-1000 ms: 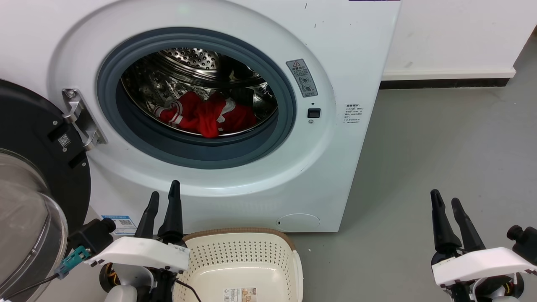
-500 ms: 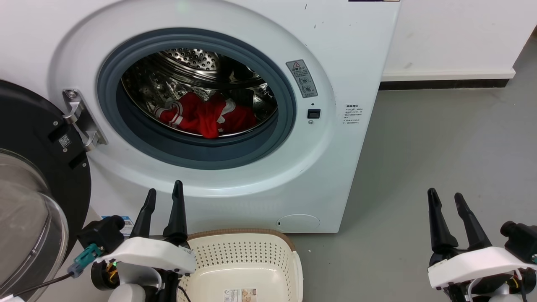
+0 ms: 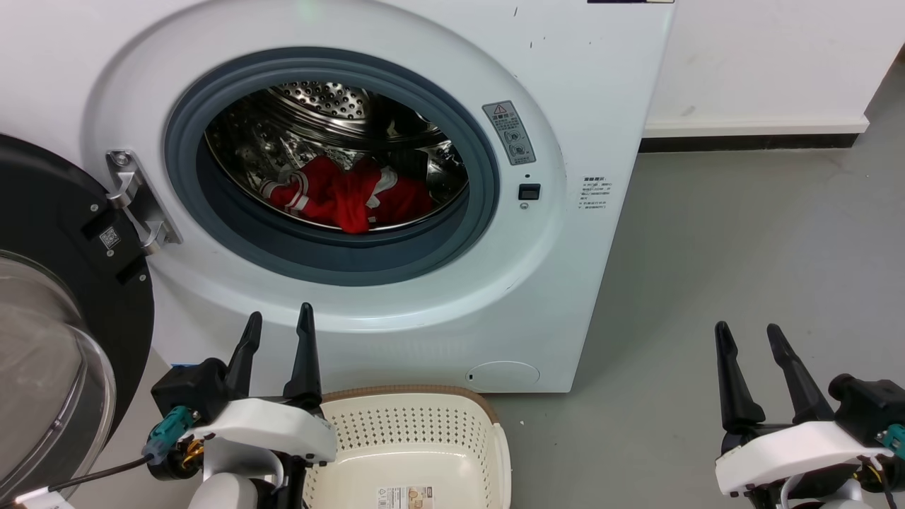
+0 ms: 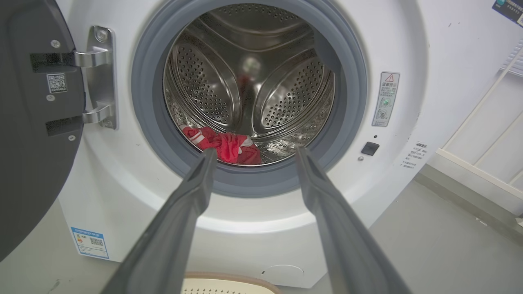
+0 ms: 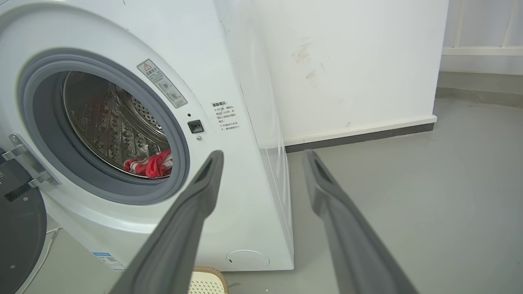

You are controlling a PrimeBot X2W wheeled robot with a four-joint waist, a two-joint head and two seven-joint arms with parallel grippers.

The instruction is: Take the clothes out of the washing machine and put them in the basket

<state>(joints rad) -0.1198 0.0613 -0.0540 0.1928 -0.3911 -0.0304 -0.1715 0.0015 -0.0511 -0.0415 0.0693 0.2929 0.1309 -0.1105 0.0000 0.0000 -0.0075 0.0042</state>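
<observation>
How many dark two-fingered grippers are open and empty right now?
2. The left gripper, lower left by the cream perforated plastic basket, and the right gripper, lower right over the grey floor; both open, holding nothing.

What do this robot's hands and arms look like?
Each hand is a gripper, the left gripper and the right gripper, with two long, dark grey fingers tapering to slim tips. They sprout from a glossy white shell carrying a black block. A teal plug and thin black cable sit beside the left one.
</observation>
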